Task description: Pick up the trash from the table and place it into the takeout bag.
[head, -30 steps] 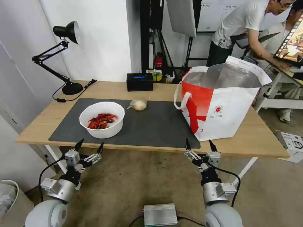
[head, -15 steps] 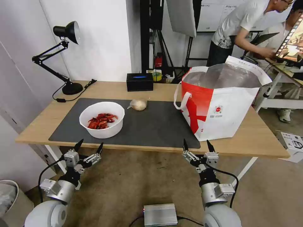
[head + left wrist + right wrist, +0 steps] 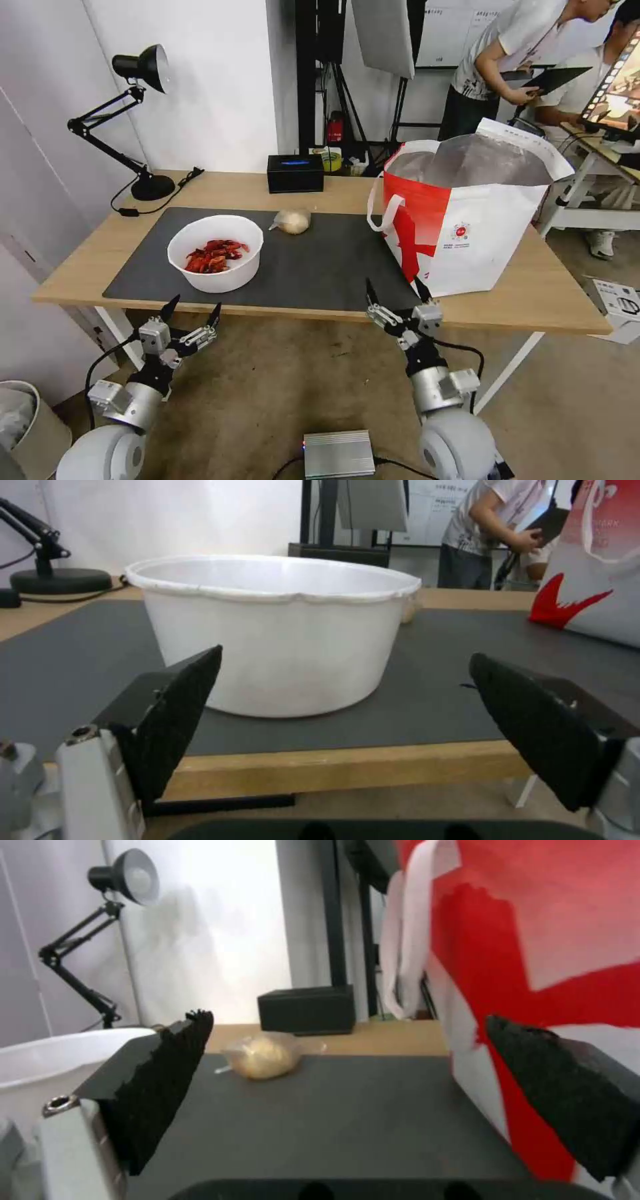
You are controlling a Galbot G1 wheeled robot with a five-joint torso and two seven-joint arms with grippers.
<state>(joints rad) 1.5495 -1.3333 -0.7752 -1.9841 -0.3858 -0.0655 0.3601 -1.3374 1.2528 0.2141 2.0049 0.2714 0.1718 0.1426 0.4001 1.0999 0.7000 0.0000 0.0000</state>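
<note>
A white bowl [image 3: 215,253] of red scraps stands on the dark grey mat [image 3: 320,267] at the table's [image 3: 533,293] left. Behind it lies a beige knotted bag lump [image 3: 293,221]. The red-and-white takeout bag [image 3: 467,220] stands open on the right, foil lining showing. My left gripper [image 3: 194,311] hangs open just in front of the front edge, before the bowl [image 3: 280,630]. At the front edge by the bag's near corner, my right gripper [image 3: 395,291] is open and faces the lump [image 3: 263,1056] with the bag [image 3: 547,940] close beside it.
A black desk lamp [image 3: 137,120] stands at the back left and a black box [image 3: 295,173] at the back middle. Stands and desks crowd the room behind. A silver box [image 3: 339,454] lies on the floor between my arms.
My right gripper has risen and moved left, from in front of the table edge to above it. The left gripper has barely moved.
</note>
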